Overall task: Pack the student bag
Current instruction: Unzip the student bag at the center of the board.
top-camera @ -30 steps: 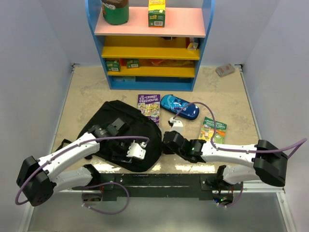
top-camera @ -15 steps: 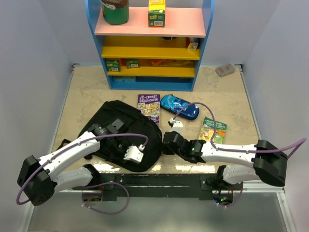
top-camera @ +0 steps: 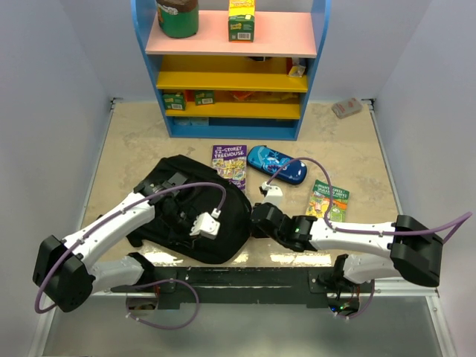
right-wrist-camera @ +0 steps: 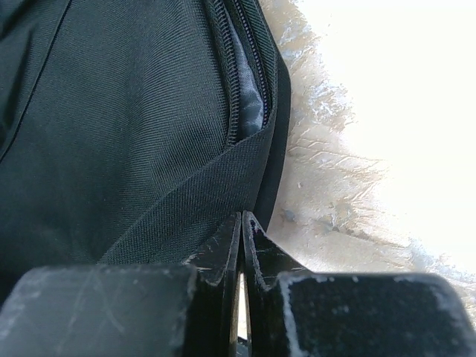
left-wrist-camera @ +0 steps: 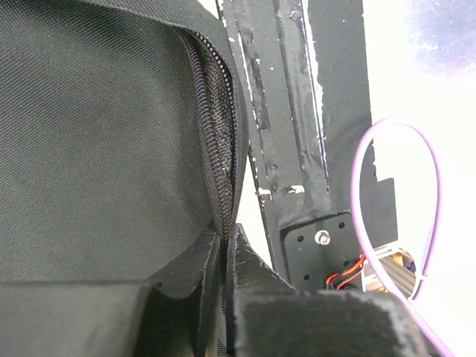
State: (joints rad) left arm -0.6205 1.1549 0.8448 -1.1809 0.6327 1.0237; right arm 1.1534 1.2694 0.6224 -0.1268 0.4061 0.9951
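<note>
the student bag (top-camera: pixel 230 223) lies slumped on the beige marbled table (top-camera: pixel 126 141), close to the near edge and between the 2 arms. it's a soft black lump of woven cloth with straps and buckles on top.

the left gripper (left-wrist-camera: pixel 227 249) is down on the bag's right half. on the left wrist camera its 2 blunt black fingers are squeezed together, and the coarse zipper (left-wrist-camera: pixel 221 141) runs straight down between them. so that pincer is clamped tight with the bag's zip edge nipped in it. the cloth there is a fine, dull grid weave, bulging out left of the teeth. past it sits a scuffed black rail (left-wrist-camera: pixel 297 111) with chipped paint, plus a thin loop of purple cable (left-wrist-camera: pixel 431 178).

the right gripper (right-wrist-camera: pixel 242 223) has hard, scratched black fingers with only a sliver between the tips. it is closed on the bag's thick stitched hem at its right-hand edge. the fabric here is a diagonal twill, and a second zip gapes slightly over shiny grey lining.

beyond the bag lie a flat purple book (top-camera: pixel 230 165), right at its far edge, and a glossy, rounded blue pencil case (top-camera: pixel 277 163). a green book (top-camera: pixel 329 199) lies beside the right arm. a blue-framed shelf (top-camera: pixel 321 44) with pink and yellow boards stands at the far side.
</note>
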